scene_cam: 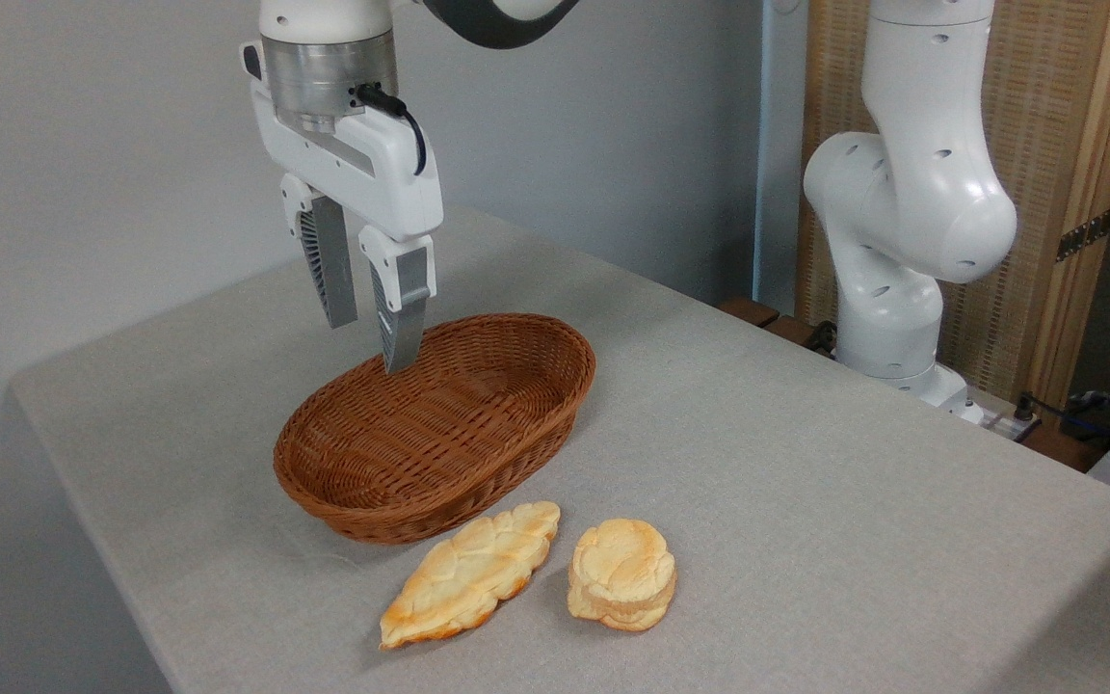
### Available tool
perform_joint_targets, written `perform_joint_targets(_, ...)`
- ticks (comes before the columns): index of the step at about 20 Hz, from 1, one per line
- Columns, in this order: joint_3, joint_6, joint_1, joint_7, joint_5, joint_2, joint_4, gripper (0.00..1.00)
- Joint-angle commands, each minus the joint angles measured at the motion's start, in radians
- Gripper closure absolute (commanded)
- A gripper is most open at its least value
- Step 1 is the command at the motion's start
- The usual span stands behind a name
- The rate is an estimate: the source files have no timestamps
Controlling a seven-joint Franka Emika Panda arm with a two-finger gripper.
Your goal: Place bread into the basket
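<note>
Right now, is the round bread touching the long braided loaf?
Apart. The camera view shows a strip of grey tablecloth between the round bread and the braided loaf, which lie side by side in front of the basket.

Open end effector (pixel 368 333) above basket (pixel 439 424), bread (pixel 622 573) beside braided loaf (pixel 470 573)

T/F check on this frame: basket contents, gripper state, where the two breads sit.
1. The basket is empty. True.
2. The gripper holds the round bread. False: its fingers are open and empty, above the basket's far rim.
3. The round bread lies on the table, right of the long braided bread. True.
4. The long braided bread lies inside the basket. False: it lies on the table just in front of it.
5. Both breads are nearer the camera than the basket. True.
</note>
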Motion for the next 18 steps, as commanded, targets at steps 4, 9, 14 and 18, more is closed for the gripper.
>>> perform_joint_targets(4, 0.052, -0.019, 0.008, 0.016, 0.0, -0.001, 0.015, 0.0)
perform_joint_targets(9, 0.069, -0.025, 0.009, 0.013, 0.0, 0.001, 0.014, 0.0)
perform_joint_targets(14, 0.057, -0.012, 0.062, 0.016, 0.001, 0.002, 0.015, 0.0)
perform_joint_targets(18, 0.008, -0.015, 0.129, 0.056, 0.001, 0.001, 0.014, 0.0)
